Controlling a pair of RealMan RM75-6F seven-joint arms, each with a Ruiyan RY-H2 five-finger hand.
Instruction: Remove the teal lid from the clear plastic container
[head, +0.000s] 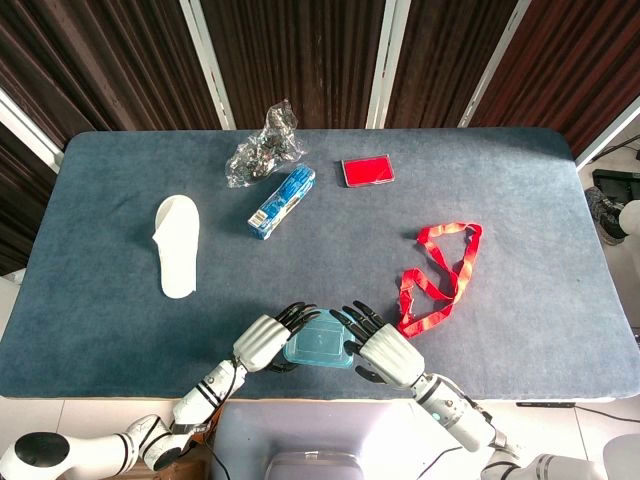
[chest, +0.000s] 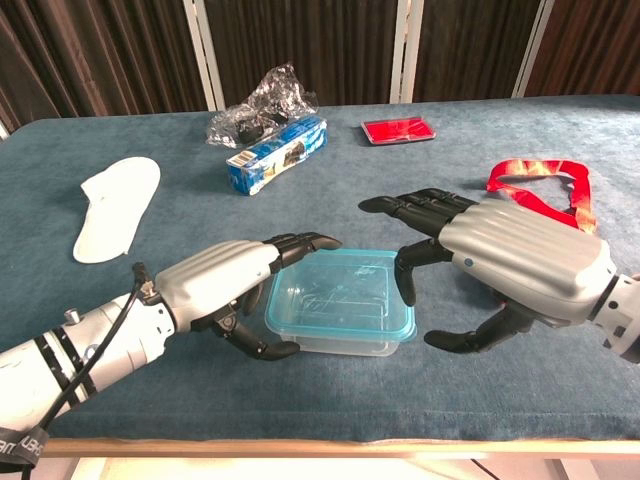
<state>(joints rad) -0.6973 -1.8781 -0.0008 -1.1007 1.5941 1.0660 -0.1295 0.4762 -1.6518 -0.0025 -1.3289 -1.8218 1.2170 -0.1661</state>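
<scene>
The clear plastic container (chest: 340, 335), with the teal lid (chest: 340, 298) still seated, is bracketed at the table's (head: 560, 240) near edge by the left hand (chest: 225, 285), fingers cupped against its left side, and the right hand (chest: 500, 265), fingers spread, grasping nothing.

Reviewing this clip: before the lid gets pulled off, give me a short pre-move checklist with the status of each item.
1. Teal lid seated on the clear container: ok.
2. Left hand bracing the container's left side, fingers over the edge: ok.
3. Right hand gripping the lid: not ok, fingers spread near its right edge.
4. Fingertip contact at the right edge: cannot tell.
5. Red lanyard away from the container: ok.
</scene>
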